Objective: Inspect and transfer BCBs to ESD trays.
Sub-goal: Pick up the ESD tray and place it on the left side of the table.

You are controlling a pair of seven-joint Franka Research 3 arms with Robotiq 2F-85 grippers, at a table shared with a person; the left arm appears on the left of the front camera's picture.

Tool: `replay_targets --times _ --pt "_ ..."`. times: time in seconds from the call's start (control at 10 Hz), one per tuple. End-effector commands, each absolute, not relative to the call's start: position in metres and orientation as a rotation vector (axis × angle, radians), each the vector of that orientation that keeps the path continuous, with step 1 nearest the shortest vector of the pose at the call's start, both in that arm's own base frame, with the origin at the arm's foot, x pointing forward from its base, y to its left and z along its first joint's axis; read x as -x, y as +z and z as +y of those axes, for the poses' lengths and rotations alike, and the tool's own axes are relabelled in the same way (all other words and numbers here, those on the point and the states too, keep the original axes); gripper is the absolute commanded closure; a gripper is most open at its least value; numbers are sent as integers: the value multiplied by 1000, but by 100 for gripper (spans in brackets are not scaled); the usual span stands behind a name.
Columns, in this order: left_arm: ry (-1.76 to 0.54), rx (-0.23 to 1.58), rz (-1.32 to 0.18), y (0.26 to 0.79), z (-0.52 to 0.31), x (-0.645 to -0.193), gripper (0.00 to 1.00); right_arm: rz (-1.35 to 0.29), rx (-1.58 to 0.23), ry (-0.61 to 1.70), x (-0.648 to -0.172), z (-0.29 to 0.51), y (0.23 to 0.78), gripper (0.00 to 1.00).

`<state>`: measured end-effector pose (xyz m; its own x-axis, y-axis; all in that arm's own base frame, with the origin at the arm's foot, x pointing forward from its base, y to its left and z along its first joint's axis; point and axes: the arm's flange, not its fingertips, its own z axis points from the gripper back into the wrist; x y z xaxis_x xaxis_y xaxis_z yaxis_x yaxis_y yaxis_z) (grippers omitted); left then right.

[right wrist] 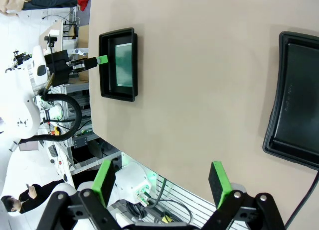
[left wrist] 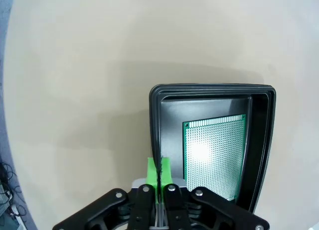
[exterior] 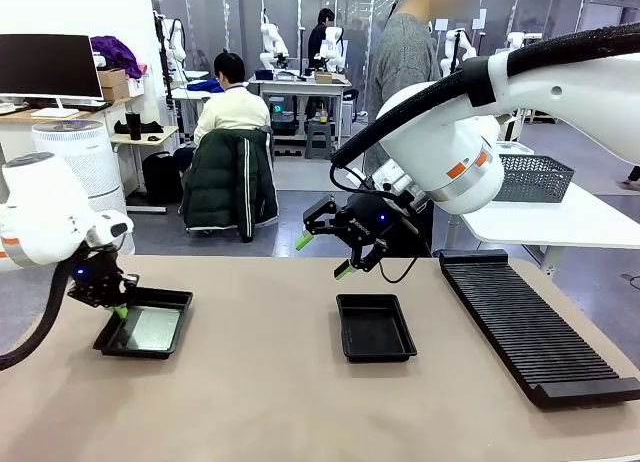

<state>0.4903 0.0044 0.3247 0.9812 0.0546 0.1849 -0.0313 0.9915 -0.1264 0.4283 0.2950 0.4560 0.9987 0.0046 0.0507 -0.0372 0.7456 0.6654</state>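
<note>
left gripper [left wrist: 159, 165]: pads closed tight; pinching the rim of the left ESD tray [left wrist: 155, 120] at 8 o'clock in the left wrist view
right gripper [exterior: 324, 256]: spread wide; holding nothing; above the table at 12 o'clock of the middle ESD tray [exterior: 376, 358]
BCB [left wrist: 214, 155]: flat on the left ESD tray's floor, toward its 3 o'clock wall
rack [exterior: 530, 327]: 3 o'clock of the table; well apart from both trays

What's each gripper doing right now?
Left gripper: closed, pads together at the rim of the ESD tray with a BCB in it; whether it grips the rim cannot be told.
Right gripper: open, empty.
</note>
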Motion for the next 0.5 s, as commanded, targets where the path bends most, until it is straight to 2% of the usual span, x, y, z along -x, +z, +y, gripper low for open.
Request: replay_targets --times 0.0,0.4 --pt "32 164 -176 322 33 -486 97 -46 -728 22 -428 294 455 0" --pt "33 160 -177 323 87 -479 97 -46 -728 22 -428 294 455 0"
